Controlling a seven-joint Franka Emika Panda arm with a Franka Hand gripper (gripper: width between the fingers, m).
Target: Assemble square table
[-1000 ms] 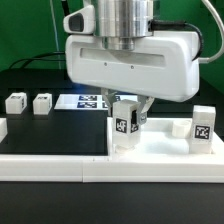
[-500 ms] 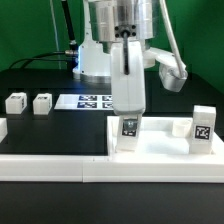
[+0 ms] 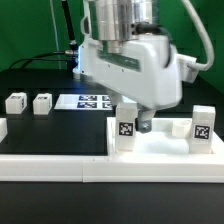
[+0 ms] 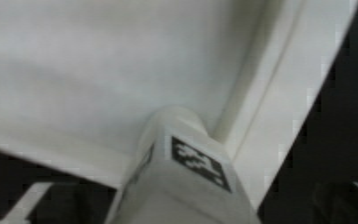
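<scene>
"Over on the tabletop [image 3: 165,148], at its corner on the exterior view's left, that leg [image 3: 126,125] stands upright. Is the gripper [image 3: 135,119] holding it?"

"Doesn't look so. From the wrist view the leg has space on either side. The one finger [image 3: 146,122] I can see sits just beside it, not pinching. I'd call the fingers apart."

"So which step is this?"

"Fitting legs, I reckon. A second leg [image 3: 203,125] is up at the corner on the exterior view's right. A loose leg block [image 3: 15,101] and its neighbour [image 3: 42,102] wait on the black table [image 3: 50,130], beside the marker board [image 3: 85,100]."

"And next?"

"Turn back, then close on this same leg again to screw it in further. Whether this one is fully seated, I can't tell."
</scene>
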